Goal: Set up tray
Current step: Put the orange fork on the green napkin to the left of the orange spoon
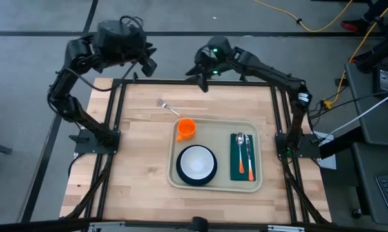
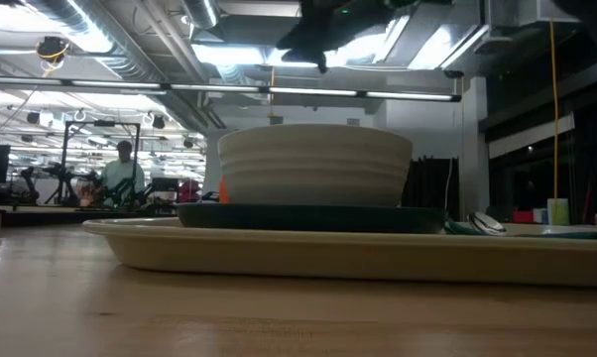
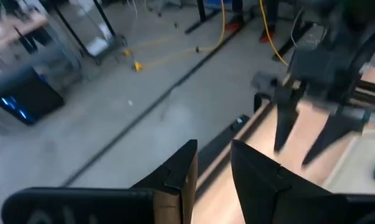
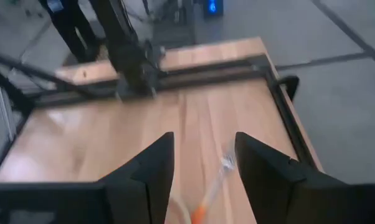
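1. High view: the tray (image 1: 214,156) lies on the wooden counter (image 1: 139,154), right of the frame's centre and toward its lower half. On the tray, a white bowl (image 1: 196,162) sits on a dark plate (image 1: 195,176) at the lower left, an orange cup (image 1: 185,128) stands at the tray's upper-left corner, and a dark green napkin (image 1: 235,162) at the right carries a spoon (image 1: 240,153) and a second utensil beside it. A fork (image 1: 167,107) lies on bare wood just above and left of the tray. The left tool (image 1: 147,67) hangs at the upper left, past the counter's far edge; the right tool (image 1: 200,82) hangs at upper centre, over that same edge. Both are well apart from the tray.

2. Low view: the tray's rim (image 2: 308,253) runs across the middle of the frame, with plate and bowl stacked on it. A person (image 2: 123,175) sits far off at the left in the room behind.

3. Left wrist view: the left tool's fingers (image 3: 178,177) stand slightly apart with nothing between them. The other arm's tool appears at the right.

4. Right wrist view: the right tool's fingers (image 4: 151,169) stand parted and empty, above the counter; the fork shows between them, lower in the frame.
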`<state>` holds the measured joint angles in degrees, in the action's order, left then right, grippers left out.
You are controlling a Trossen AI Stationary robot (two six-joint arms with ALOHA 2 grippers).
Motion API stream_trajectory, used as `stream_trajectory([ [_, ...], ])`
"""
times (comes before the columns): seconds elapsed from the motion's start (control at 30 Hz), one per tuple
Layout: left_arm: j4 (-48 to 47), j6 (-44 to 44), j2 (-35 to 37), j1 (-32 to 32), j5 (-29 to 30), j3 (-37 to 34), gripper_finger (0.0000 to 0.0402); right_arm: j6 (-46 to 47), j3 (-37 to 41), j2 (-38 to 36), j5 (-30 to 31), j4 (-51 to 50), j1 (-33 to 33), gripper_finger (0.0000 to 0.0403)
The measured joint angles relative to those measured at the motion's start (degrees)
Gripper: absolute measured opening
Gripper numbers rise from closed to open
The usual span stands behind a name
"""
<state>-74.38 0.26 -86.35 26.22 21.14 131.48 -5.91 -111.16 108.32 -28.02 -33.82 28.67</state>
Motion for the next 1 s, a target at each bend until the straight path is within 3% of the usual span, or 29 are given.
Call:
stream_trajectory([
  [0.17,0.3,5.3,2.5,0.0,2.3,0.8,0.0090,3.9,-8.6,9.7,0.4,1.1,-1.6,0.0173],
  [0.4,0.2,10.4,5.1,0.2,3.1,0.8,0.0090,4.2,-24.0,28.3,8.6,-6.5,-3.6,0.0173],
  [0.7,-1.1,12.1,6.2,0.2,2.9,0.8,0.0090,4.3,-21.4,35.7,14.3,-9.4,-4.5,0.0173],
  [1.0,-0.8,12.2,6.1,0.2,2.8,0.8,0.0090,5.4,-21.4,37.7,16.8,-8.0,-6.7,0.0173],
])
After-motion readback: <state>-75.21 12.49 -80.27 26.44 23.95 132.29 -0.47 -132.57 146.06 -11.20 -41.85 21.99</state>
